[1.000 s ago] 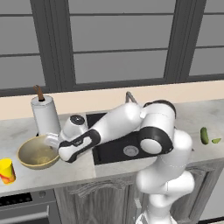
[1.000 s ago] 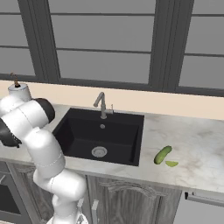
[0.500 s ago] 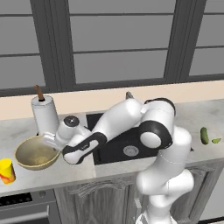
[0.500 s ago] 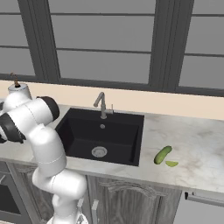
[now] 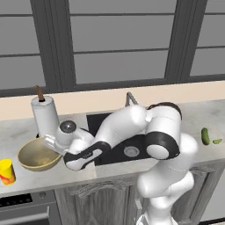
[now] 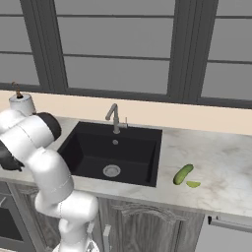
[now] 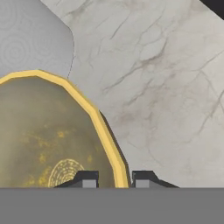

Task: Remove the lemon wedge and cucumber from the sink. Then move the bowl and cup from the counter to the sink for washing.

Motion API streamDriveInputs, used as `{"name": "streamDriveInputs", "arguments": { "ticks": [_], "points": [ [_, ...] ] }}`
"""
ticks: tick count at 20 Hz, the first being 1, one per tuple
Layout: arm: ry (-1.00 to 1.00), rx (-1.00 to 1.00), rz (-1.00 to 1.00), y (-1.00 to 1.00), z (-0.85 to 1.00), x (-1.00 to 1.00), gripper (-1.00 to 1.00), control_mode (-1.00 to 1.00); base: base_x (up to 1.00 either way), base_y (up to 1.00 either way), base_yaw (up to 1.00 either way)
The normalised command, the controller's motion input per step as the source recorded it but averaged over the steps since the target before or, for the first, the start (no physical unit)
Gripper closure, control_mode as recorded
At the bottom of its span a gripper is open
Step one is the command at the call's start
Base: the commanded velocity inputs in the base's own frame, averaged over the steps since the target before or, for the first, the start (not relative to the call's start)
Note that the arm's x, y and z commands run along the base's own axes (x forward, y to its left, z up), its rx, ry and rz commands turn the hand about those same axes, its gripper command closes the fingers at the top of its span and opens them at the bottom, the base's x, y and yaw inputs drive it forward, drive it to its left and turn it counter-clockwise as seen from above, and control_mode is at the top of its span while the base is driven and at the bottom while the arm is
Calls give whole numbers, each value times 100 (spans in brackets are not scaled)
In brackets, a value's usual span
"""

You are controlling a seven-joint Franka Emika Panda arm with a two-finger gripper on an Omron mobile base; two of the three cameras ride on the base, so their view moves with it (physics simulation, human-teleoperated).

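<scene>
The gripper point(image 7: 114, 178) sat low over the bowl point(image 5: 38, 154), its two fingertips point(image 7: 86, 179) straddling the rim, one tip inside the speckled hollow and the other outside on the counter point(image 7: 166, 92). The jaws were drawn in narrow with the yellowish edge running between them, so by the look of it they had pinched the bowl's wall, a sensible hold for a wide dish that could not be spanned whole.

Out beyond the outer finger lay bare marbled stone. Just past the bowl's far rim stood a white paper-towel roll point(image 5: 45, 115) on its holder, close enough that a careless lift might have clipped it. The cup point(image 5: 6, 171) waited on the far side of the bowl from the hand, apart from it, untouched.

Behind the wrist, along the arm, the sink point(image 6: 114, 153) stood black with only its drain showing. Well beyond that, the cucumber point(image 6: 182, 174) and the lemon wedge point(image 6: 193, 184) rested side by side on the counter. So the clearing half appeared done, and the bowl looked to be the job in hand.
</scene>
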Motion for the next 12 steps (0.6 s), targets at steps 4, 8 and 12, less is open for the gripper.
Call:
{"name": "streamDriveInputs", "arguments": {
  "ticks": [4,8,12],
  "points": [
    [3,3,-19,-28,13,-2,100,-100,0,0,0],
    [0,10,-18,-27,23,0,100,-100,0,0,0],
    [1,16,-14,-31,31,-4,100,-100,0,0,0]
  ]
}}
